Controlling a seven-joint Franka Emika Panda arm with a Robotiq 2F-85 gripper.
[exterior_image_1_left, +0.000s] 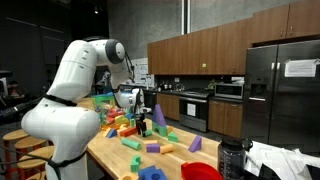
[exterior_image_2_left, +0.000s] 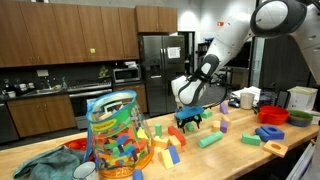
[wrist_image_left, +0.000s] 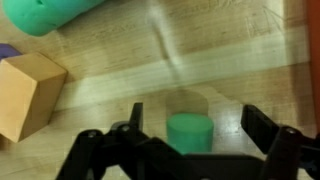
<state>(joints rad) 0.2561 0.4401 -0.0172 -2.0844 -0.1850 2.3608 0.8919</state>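
Cylinder (wrist_image_left: 189, 133) on table (wrist_image_left: 235, 60) between pincer (wrist_image_left: 192, 122) fingers, cube (wrist_image_left: 25, 92) to its left, tube (wrist_image_left: 50, 12) behind the cube

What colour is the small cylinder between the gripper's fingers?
The cylinder is green; the wrist view shows it best.

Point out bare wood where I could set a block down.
Wrist view: open wood between the tan block, the big green cylinder and the small green cylinder at the fingers. In an exterior view, the table is bare before the long green block. It is crowded around the clear tub.
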